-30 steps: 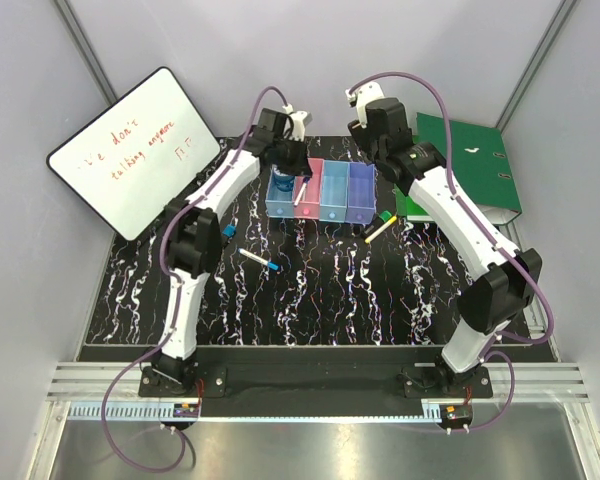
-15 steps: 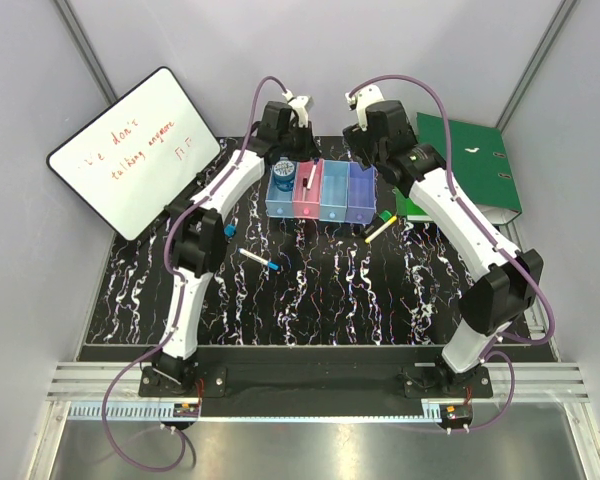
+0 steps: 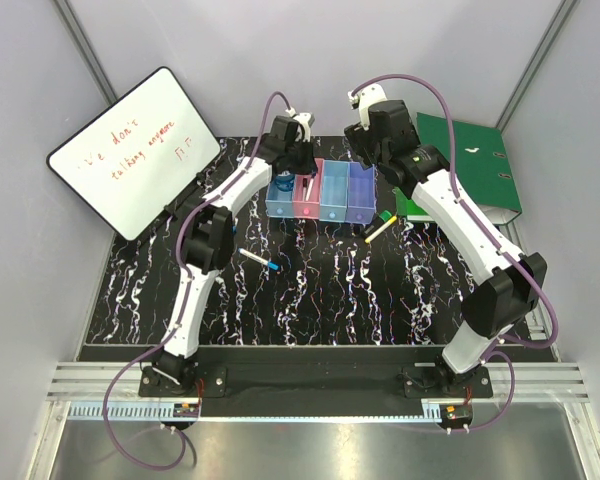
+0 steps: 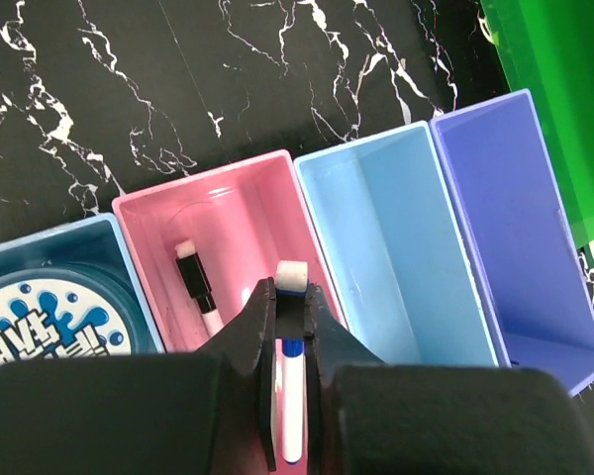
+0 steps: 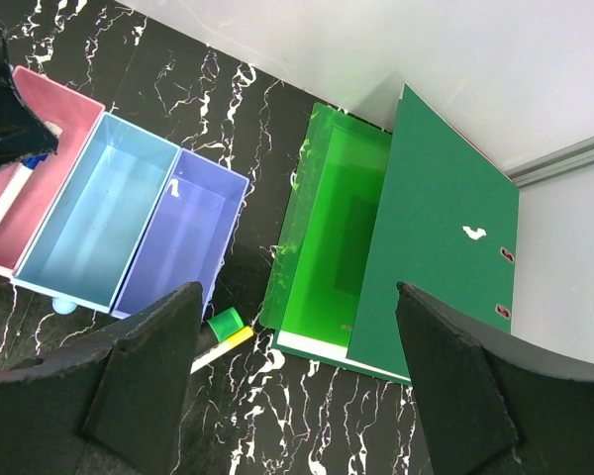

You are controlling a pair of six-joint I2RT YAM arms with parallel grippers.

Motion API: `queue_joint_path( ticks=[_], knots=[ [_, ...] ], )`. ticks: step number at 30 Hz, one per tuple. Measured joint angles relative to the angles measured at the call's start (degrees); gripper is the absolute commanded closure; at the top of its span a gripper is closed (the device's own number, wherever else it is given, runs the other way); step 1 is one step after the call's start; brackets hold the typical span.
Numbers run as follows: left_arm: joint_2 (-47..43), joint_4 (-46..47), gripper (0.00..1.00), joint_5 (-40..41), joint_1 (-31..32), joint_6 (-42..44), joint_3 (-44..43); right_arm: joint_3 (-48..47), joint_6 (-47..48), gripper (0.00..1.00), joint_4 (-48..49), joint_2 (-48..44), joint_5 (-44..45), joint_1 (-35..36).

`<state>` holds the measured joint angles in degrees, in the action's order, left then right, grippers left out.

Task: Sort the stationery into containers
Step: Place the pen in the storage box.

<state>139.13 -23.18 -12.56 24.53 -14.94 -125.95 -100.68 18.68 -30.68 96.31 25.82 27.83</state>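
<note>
Black marbled table (image 3: 330, 290); slim white marker (image 4: 291, 408), blue band, above pink bin (image 4: 203, 193).

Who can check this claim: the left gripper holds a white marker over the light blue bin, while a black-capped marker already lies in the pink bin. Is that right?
One detail is wrong. The left gripper holds the white marker over the pink bin, as the left wrist view shows. The black-capped marker does lie in that pink bin.

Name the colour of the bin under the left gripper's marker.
Pink; the bin shows best in the left wrist view.
</note>
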Motion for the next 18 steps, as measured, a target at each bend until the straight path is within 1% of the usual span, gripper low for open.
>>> queue_joint_path(
  ticks=[1, 2, 3, 5, 7, 9, 14, 18],
  knots=[
    [0.0, 0.0, 0.69, 0.0, 0.0, -0.09, 0.15, 0.0, -0.04, 0.13, 0.0, 0.0, -0.02, 0.0],
    [0.0, 0.15, 0.56, 0.0, 0.04, -0.35, 0.48, 0.0, -0.09, 0.13, 0.0, 0.0, -0.02, 0.0],
    [0.0, 0.22, 0.48, 0.0, 0.04, -0.04, 0.72, 0.02, -0.17, 0.13, 0.0, 0.0, -0.02, 0.0],
    [0.0, 0.11, 0.39, -0.02, 0.04, -0.11, 1.75, 0.02, -0.39, 0.13, 0.0, 0.0, -0.04, 0.0],
    [0.0, -0.31, 0.35, 0.0, 0.04, 0.2, 2.47, 0.04, -0.52, 0.13, 0.0, 0.0, -0.24, 0.0],
    [0.0, -0.22, 0.29, -0.04, 0.02, 0.07, 2.73, 0.22, -0.68, 0.13, 0.0, -0.02, -0.42, 0.0],
    [-0.02, 0.26, 0.26, -0.37, 0.22, 0.13, 2.73, 2.01, -0.66, 0.13, 0.02, -0.15, -0.37, 0.0],
    [-1.05, -0.11, 0.25, -1.11, 0.31, 0.09, 3.69, 5.2, -0.44, 0.14, 0.31, -0.33, 0.04, -0.11]
  ],
)
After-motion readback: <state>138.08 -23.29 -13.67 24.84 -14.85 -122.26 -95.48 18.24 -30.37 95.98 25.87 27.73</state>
